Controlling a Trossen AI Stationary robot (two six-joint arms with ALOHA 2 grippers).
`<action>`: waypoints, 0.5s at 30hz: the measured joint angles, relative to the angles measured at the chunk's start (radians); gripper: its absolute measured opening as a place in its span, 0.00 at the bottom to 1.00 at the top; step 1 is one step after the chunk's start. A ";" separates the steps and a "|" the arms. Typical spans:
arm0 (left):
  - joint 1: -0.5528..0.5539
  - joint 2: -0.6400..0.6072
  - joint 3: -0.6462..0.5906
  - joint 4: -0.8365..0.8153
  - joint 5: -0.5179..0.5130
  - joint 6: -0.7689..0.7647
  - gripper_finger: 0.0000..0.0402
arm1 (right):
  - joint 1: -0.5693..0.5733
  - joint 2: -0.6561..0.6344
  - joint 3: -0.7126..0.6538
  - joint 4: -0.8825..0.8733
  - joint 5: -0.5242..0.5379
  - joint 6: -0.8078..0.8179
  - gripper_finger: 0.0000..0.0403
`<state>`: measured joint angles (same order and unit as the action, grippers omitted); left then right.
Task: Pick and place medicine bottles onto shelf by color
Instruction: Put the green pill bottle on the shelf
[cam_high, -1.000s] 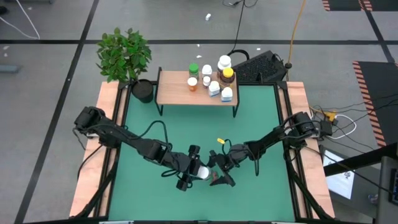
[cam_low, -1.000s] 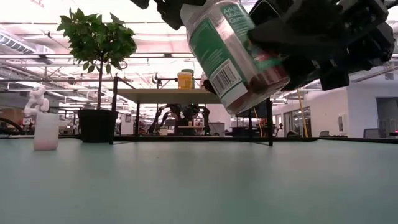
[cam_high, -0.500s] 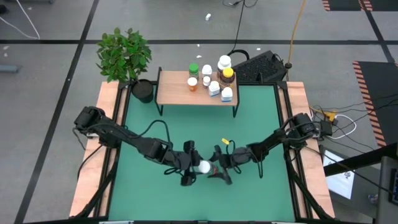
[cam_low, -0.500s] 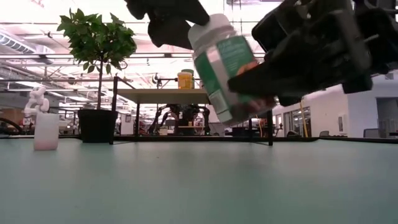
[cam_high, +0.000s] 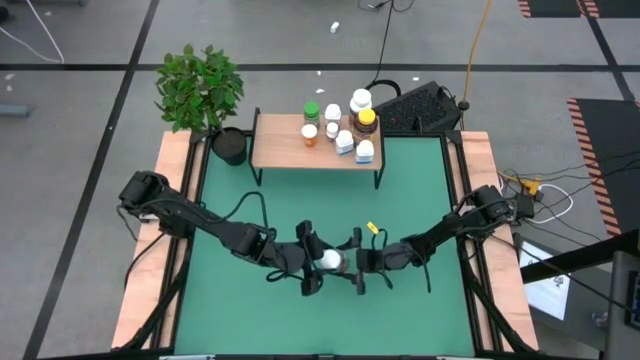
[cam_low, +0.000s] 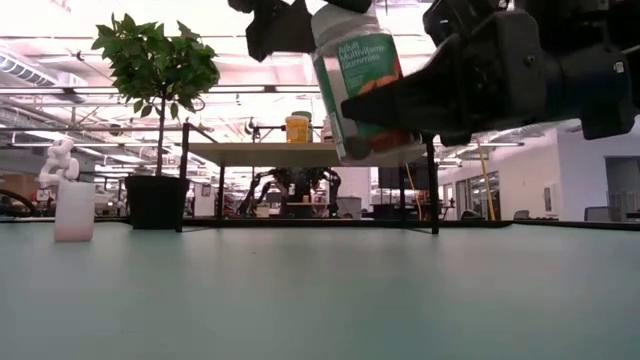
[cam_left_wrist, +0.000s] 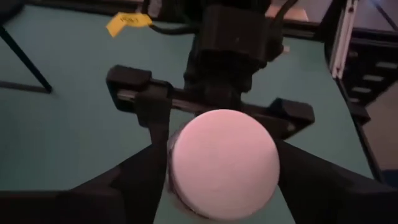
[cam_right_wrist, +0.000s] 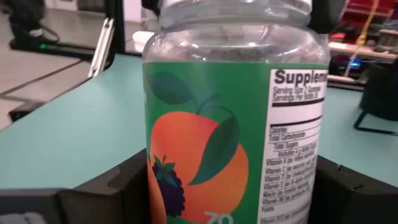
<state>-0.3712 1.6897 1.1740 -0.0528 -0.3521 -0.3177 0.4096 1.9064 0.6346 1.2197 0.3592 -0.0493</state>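
The bottle (cam_right_wrist: 233, 118) in my black tools has a white cap (cam_left_wrist: 224, 163) and a green label printed with an orange fruit and dark berries. My bench (cam_high: 420, 190) is green with light-wood rails; the shelf (cam_high: 280, 148) is light wood on black legs.

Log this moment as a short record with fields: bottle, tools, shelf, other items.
bottle: green-label bottle with white cap, held in the air above the green table
left tool: fingers astride the cap
right tool: clamped on the bottle body
shelf: wooden shelf holds a cluster of bottles
other: potted plant at the far left corner
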 joint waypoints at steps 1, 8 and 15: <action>-0.004 0.000 0.000 0.005 -0.019 0.004 0.67 | 0.002 0.000 0.000 0.009 0.010 0.007 0.69; -0.030 0.000 0.000 0.013 -0.094 0.042 0.57 | 0.002 0.000 0.000 0.024 0.034 0.013 0.69; -0.008 -0.002 0.000 -0.018 -0.108 -0.015 0.57 | -0.010 -0.001 0.000 -0.004 0.049 0.020 0.78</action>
<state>-0.3787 1.6878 1.1744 -0.0712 -0.4601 -0.3329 0.3992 1.9053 0.6346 1.2158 0.4087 -0.0293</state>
